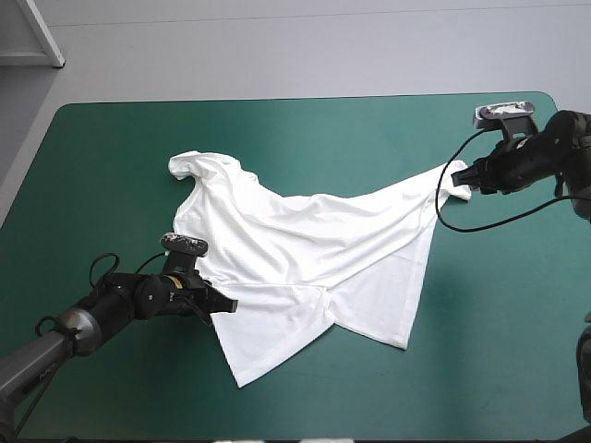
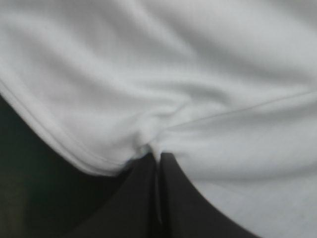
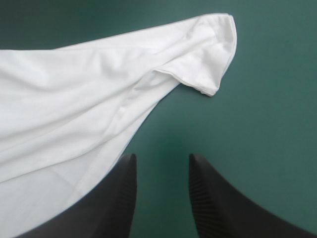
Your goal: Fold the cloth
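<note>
The white T-shirt (image 1: 305, 249) lies loosely spread and wrinkled across the middle of the table, one sleeve (image 1: 189, 166) toward the far left. A stretched corner points at my right gripper (image 1: 464, 182). In the left wrist view my left gripper (image 2: 157, 157) is shut on the T-shirt (image 2: 188, 74), pinching a puckered fold near its hem. From above, that gripper (image 1: 220, 303) sits at the shirt's near-left edge. My right gripper (image 3: 161, 163) is open over the teal-green cover. The other sleeve (image 3: 208, 59) lies just ahead of it, and cloth runs beside one finger (image 3: 121, 198).
The teal-green cover (image 1: 111, 166) shows all around the shirt. The table's far right rounded corner (image 1: 545, 97) is close behind the right arm. The near edge runs a little below the shirt's lowest corner (image 1: 242, 380).
</note>
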